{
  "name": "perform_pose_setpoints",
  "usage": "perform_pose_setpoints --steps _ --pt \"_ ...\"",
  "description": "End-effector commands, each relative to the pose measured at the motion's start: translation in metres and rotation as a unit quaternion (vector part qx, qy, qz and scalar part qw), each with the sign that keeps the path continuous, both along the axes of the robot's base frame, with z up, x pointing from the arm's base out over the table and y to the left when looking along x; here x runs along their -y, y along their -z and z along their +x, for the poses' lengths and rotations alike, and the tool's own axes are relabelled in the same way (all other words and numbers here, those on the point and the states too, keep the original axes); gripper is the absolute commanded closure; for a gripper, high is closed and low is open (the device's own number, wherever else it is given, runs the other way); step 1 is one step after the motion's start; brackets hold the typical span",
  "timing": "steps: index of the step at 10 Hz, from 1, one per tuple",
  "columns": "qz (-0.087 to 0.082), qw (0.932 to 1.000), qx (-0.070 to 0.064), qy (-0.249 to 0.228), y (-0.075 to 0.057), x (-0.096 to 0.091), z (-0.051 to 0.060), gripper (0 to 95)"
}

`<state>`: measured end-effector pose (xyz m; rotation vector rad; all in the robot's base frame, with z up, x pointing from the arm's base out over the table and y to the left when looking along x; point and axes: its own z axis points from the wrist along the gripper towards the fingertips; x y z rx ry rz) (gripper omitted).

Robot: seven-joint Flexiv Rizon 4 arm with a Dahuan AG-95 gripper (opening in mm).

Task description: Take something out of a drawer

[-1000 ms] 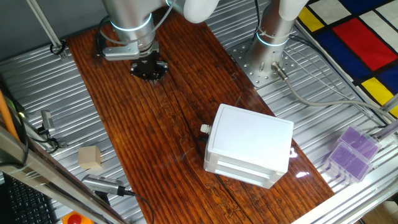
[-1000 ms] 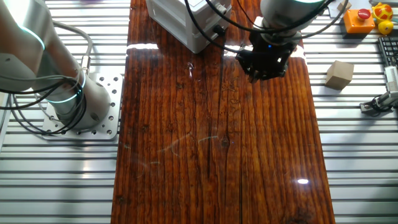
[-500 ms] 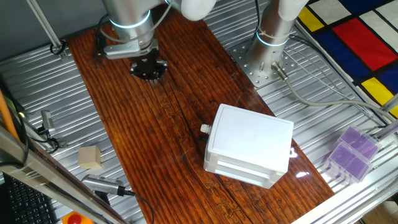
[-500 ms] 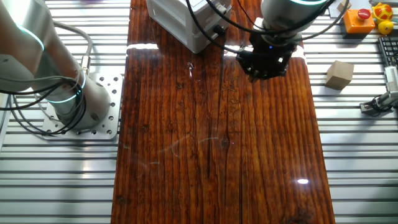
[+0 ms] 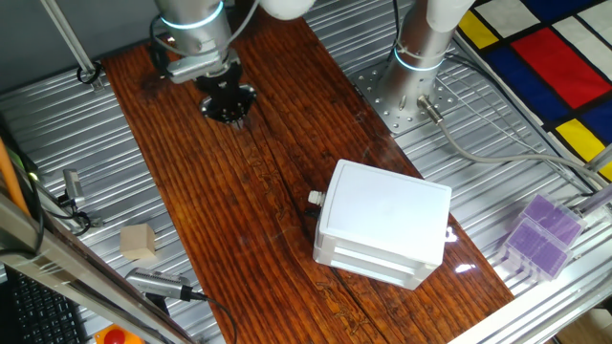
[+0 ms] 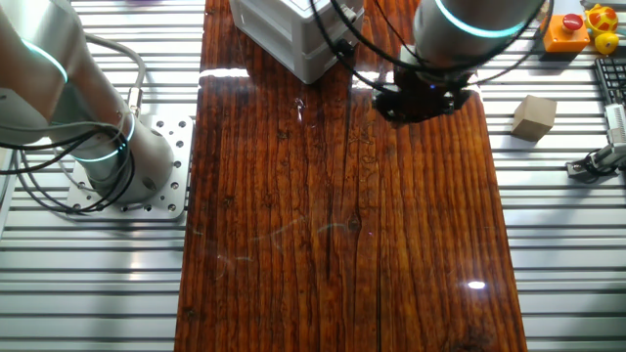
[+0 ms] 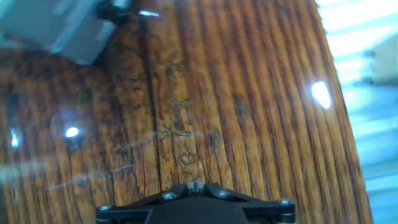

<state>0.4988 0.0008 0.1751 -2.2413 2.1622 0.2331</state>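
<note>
Dark-grained wooden board (image 5: 220, 201) carries a white two-drawer box (image 5: 382, 223), its upper drawer (image 5: 378, 244) closed, so the yellow block cannot be seen. Well apart, the gripper (image 5: 228, 101) hangs above bare wood; its jaws are closed. A tan wooden cube (image 5: 138, 242) sits off the board.

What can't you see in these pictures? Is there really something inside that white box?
- Inside the white drawer box: both drawers look shut in one fixed view, so their contents are hidden.
- The gripper: the hand view shows only its black base and its fingertips, together.
- The box in the other fixed view: cut off by the top edge.
- The knob in the hand view: blurred.
</note>
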Motion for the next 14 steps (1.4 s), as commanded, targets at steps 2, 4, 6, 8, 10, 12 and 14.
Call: perform_pose_setpoints --steps 2,4,6,8,10,12,14 --pt "0.031 0.9892 0.003 -0.143 0.001 -0.005 0.001 95.0" --pt "0.047 0.9868 0.006 -0.154 0.006 -0.020 0.002 95.0" --pt "0.081 0.9870 0.010 -0.139 0.018 -0.029 0.001 95.0" --pt "0.090 0.9861 0.011 -0.139 0.024 -0.029 0.002 95.0" --pt "0.089 0.9855 0.009 -0.144 0.025 -0.029 0.002 95.0" --pt "0.117 0.9832 0.014 -0.139 0.025 -0.029 0.002 95.0" --pt "0.121 0.9767 0.017 -0.176 0.025 -0.029 0.002 95.0"
